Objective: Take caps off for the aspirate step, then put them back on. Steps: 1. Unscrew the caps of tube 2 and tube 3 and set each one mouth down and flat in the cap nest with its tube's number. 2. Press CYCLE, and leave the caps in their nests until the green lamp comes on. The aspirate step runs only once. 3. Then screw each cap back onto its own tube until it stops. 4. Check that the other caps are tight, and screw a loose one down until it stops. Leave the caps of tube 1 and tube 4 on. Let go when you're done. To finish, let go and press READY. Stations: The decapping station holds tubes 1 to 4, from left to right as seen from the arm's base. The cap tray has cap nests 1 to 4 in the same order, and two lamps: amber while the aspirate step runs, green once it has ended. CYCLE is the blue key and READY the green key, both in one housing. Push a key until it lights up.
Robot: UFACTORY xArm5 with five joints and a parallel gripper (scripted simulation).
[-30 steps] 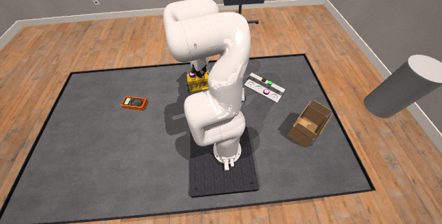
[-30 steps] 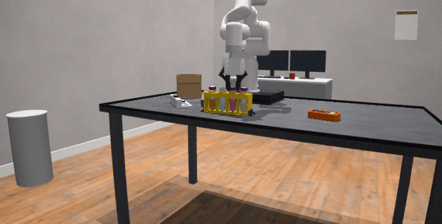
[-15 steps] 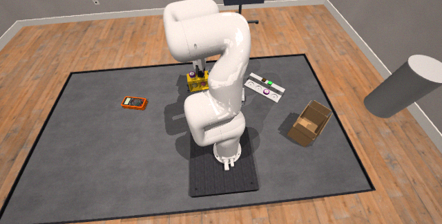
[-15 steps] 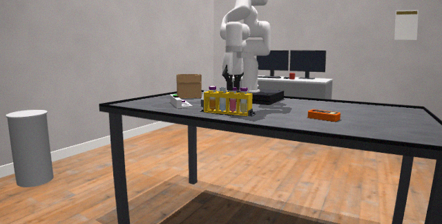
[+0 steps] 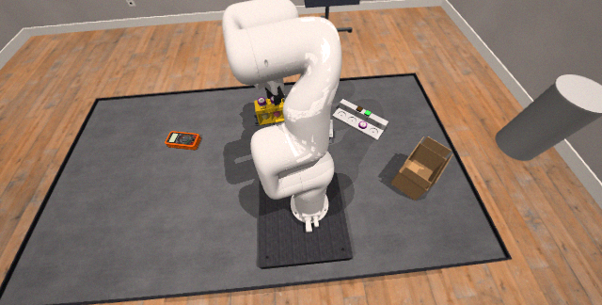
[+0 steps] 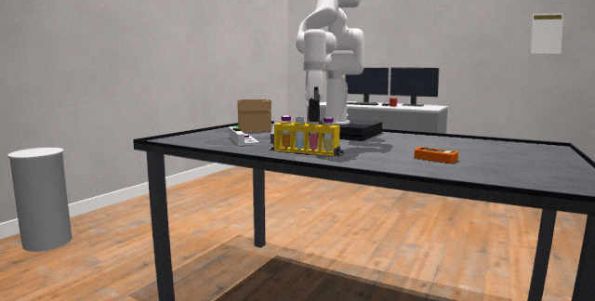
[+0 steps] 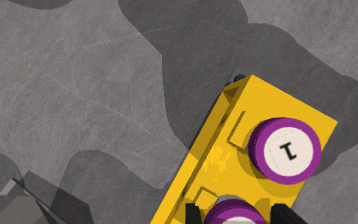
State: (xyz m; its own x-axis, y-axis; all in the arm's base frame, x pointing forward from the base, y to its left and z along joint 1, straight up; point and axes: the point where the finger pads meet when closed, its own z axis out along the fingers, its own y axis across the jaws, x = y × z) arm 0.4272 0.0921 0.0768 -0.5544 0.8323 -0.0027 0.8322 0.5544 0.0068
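Wrist view: the gripper [image 7: 237, 216] hangs straight over the rack [image 7: 215, 165], its two dark fingers half open on either side of cap 2 [image 7: 235, 206], with a sliver of gap at each side, so it grips nothing; cap 1 [image 7: 285, 151] is just beyond the fingertips, on its tube; two caps in all show here. Top view: off to the gripper's right lies the tray [image 5: 382, 121] with four nests, a single purple cap [image 5: 362, 124] in the third, and one green lamp [image 5: 367, 112] lit. Exterior view: four tubes stand upright in the rack, the end pair capped, the gripper covering tube 2 [image 6: 313, 140], and tube 3 [image 6: 299, 138] beside it bare. Likely the next move is to close and twist: cap 2 sits directly below, its axis vertical and in line with the wrist
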